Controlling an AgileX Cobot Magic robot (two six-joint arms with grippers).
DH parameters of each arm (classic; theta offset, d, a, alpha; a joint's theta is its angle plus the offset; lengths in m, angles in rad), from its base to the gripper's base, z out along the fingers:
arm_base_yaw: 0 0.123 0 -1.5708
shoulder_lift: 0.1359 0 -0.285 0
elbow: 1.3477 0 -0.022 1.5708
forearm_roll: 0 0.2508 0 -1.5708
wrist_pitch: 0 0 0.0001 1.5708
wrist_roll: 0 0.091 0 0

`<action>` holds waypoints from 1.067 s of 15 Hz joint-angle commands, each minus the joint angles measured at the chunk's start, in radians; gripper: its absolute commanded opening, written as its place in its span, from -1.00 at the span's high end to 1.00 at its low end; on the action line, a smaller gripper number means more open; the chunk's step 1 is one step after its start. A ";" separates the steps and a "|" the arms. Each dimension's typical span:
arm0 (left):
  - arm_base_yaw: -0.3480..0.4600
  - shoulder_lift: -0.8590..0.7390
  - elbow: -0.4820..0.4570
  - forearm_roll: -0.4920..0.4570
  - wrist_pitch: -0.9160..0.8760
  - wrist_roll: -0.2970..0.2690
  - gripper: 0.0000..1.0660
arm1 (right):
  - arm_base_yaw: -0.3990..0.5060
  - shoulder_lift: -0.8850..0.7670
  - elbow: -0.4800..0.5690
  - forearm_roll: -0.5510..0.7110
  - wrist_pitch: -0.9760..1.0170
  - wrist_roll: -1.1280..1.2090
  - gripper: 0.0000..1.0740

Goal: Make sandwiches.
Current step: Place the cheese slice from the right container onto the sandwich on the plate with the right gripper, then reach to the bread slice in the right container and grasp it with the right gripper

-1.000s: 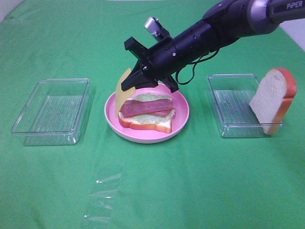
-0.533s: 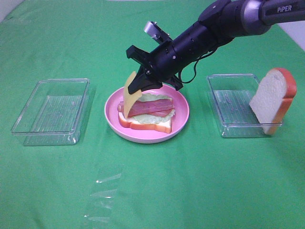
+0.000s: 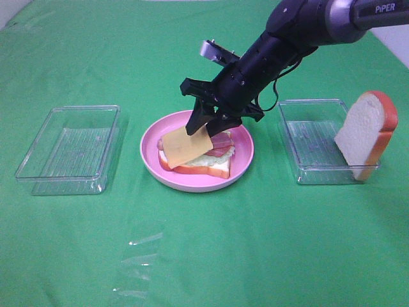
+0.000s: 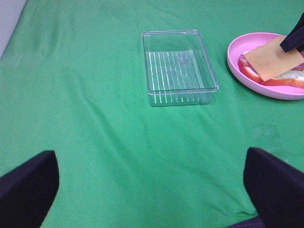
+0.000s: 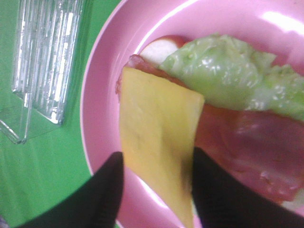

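On the round pink plate [image 3: 192, 183] lies an open sandwich: a bread slice [image 3: 206, 169] under pale lettuce [image 5: 223, 71] and reddish bacon [image 5: 256, 142]. A yellow cheese slice [image 3: 185, 146] rests slanted over the stack's left end, its upper edge still between the fingers of my right gripper [image 3: 209, 123]. In the right wrist view the two dark fingers [image 5: 107, 190] stand apart on either side of the cheese [image 5: 154, 142], so the gripper is open. A second bread slice [image 3: 365, 134] leans upright in the right tray. My left gripper [image 4: 152, 199] is wide open and holds nothing.
A clear plastic tray [image 3: 67, 150] stands empty to the left of the plate. Another clear tray [image 3: 307, 173] stands to the right. A crumpled piece of clear film [image 3: 137, 262] lies on the green cloth near the front edge.
The right gripper swung the hanging cheese slice down over the sandwich's left end, and its fingers parted. The left arm has not moved.
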State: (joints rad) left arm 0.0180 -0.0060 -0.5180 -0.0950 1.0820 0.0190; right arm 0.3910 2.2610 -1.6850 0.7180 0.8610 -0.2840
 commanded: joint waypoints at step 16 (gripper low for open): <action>0.000 -0.021 0.001 -0.004 -0.004 -0.006 -0.83 | -0.192 -0.432 -0.006 -0.744 0.392 0.414 -0.85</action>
State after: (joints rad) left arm 0.0180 -0.0060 -0.5180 -0.0950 1.0820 0.0190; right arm 0.2090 1.8370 -1.6880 -0.0070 1.2090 0.1270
